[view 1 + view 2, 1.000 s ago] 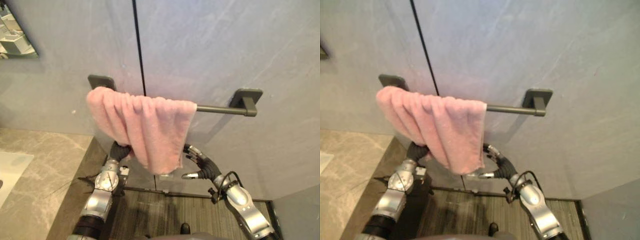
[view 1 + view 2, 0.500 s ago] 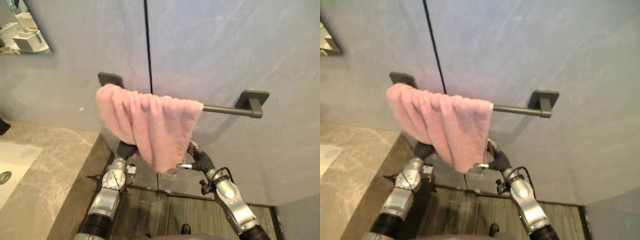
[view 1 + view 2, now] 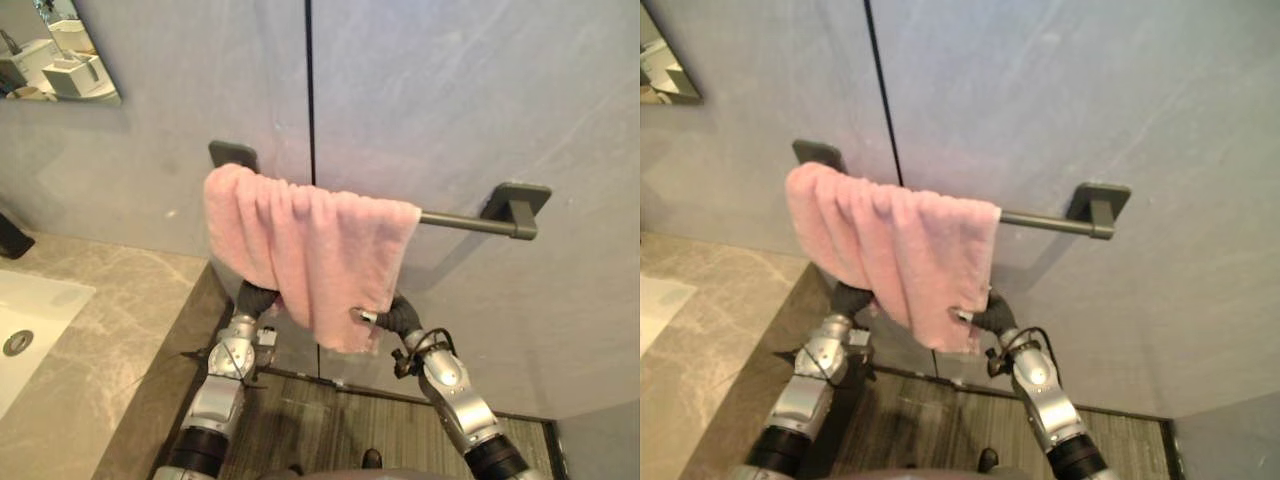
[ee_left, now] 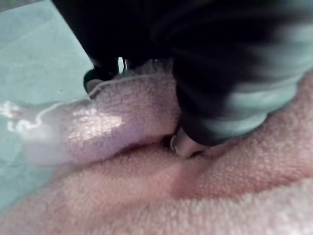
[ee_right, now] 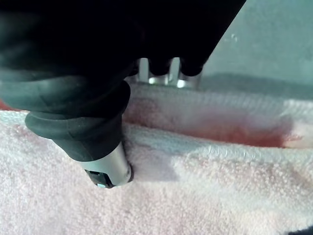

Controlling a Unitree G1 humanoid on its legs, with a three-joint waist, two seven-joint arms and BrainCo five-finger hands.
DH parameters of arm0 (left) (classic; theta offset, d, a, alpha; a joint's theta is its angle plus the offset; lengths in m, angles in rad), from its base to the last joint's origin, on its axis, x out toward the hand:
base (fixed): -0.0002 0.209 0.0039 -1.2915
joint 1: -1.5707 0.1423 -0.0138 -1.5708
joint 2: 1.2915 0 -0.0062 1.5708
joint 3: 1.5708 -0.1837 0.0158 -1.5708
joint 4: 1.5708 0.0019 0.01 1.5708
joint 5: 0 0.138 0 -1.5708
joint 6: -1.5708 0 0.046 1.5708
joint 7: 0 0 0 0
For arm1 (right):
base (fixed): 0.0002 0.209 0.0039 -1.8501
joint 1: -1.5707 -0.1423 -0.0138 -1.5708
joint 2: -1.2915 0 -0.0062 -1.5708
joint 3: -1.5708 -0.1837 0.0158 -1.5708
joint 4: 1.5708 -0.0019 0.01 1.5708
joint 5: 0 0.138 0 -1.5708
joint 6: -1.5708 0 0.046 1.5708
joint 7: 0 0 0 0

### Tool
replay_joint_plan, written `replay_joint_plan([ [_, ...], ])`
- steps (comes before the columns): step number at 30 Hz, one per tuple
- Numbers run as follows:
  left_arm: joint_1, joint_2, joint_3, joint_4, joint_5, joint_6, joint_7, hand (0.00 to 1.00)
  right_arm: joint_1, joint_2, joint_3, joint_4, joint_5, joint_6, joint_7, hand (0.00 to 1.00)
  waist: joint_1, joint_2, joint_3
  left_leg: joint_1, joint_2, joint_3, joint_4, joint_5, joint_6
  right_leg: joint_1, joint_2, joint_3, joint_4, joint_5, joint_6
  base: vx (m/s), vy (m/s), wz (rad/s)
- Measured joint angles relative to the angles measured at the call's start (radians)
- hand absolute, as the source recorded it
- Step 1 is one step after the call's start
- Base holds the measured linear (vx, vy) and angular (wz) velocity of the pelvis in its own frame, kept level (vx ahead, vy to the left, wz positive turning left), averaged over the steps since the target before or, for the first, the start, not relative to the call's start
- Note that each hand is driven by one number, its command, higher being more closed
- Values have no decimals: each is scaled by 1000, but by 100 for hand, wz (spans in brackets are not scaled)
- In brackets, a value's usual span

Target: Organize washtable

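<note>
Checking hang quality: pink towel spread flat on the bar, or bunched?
Bunched: pink towel hangs in folds, covering the left end of the towel bar.

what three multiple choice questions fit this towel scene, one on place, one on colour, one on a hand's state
1. Where does the towel hang?
A. on the counter
B. over the wall bar
C. on the floor
2. What colour is the towel?
A. white
B. blue
C. pink
3. What is the right hand doing?
A. pinching the towel near its lower edge
B. gripping the bar
C. hanging open
Answers: 1 B, it drapes over the bar, bunched toward its left end; 2 C, pink all over; 3 A, thumb on the front, fingers behind the cloth.
</note>
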Motion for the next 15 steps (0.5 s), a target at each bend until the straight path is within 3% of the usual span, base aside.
replay_joint_plan([
  [15, 3, -40, 39, -30, 1, -17, -5, 100, 39, 50, -193, -12, 2, 7, -4, 100, -3, -7, -4, 14, 2, 13, -1, -1, 0, 0, -5, 12, 0, 0, 1, -11, 2, -2],
])
